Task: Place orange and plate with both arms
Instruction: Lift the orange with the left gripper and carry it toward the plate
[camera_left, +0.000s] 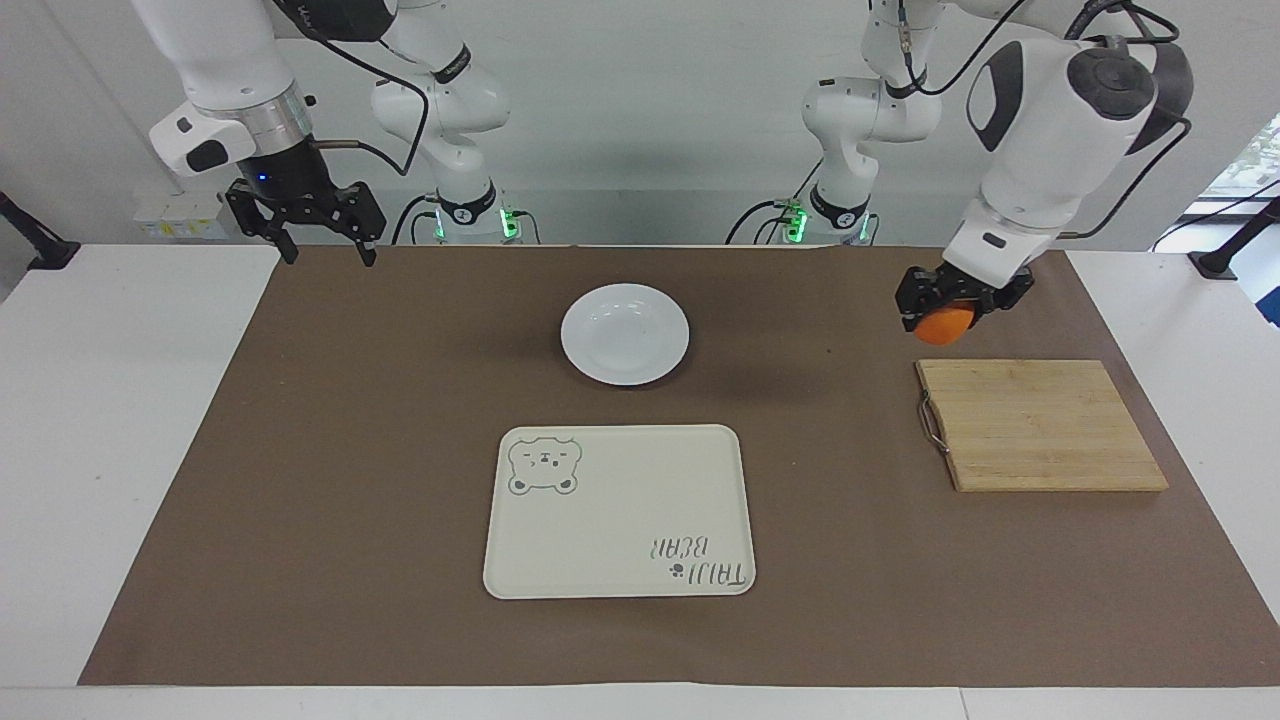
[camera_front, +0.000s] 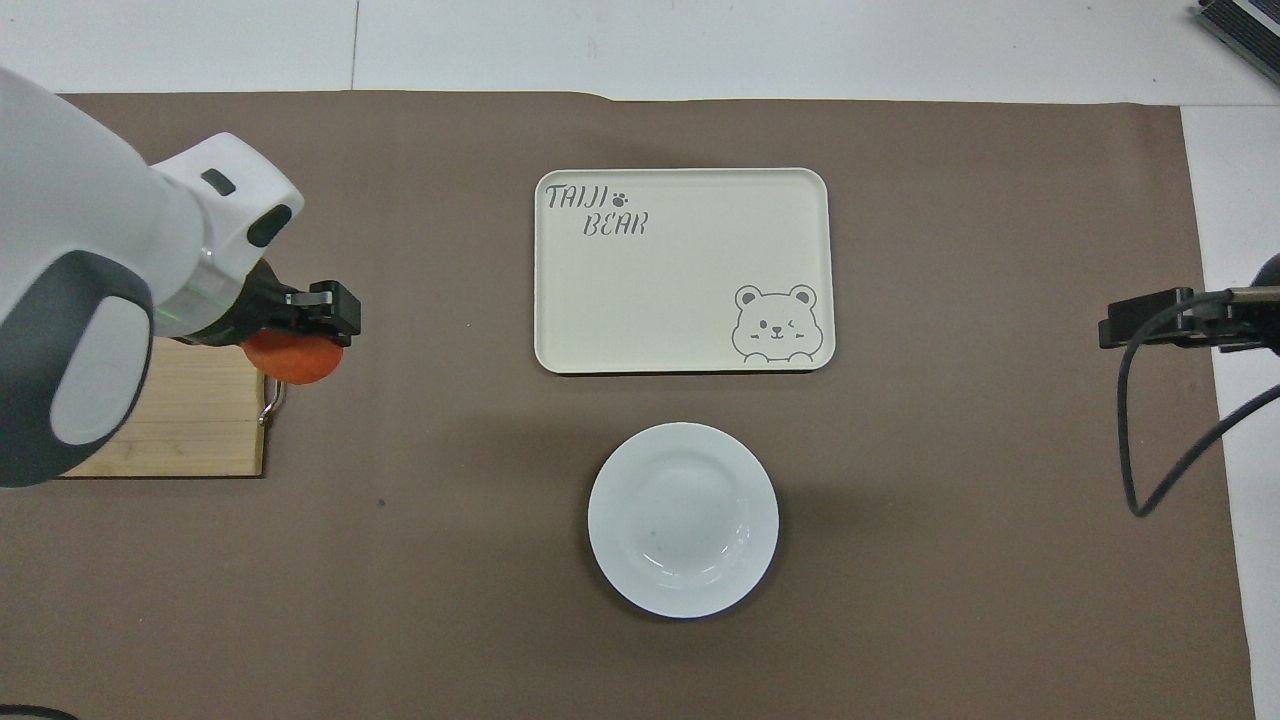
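Orange (camera_left: 944, 325) hangs in the air, clamped in the left gripper (camera_left: 947, 318) over the brown mat just beside the wooden board (camera_left: 1040, 425). Small and firm, it looks light but apt to roll, so a grip across its middle suits. The plate (camera_left: 625, 333), nearer the robots than the tray (camera_left: 619, 511), looks glossy, slippery and breakable; its rim is the place to take. The right gripper (camera_left: 320, 255) waits wide apart over the mat's corner.

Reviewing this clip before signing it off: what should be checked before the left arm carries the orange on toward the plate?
1. Orange gripped by left gripper: ok.
2. Orange lifted off the cutting board: ok.
3. Plate empty, flat on the mat: ok.
4. Tray empty: ok.
5. Right gripper open, waiting over the mat's corner, off the path: ok.
6. Grip firm enough for travel: cannot tell.
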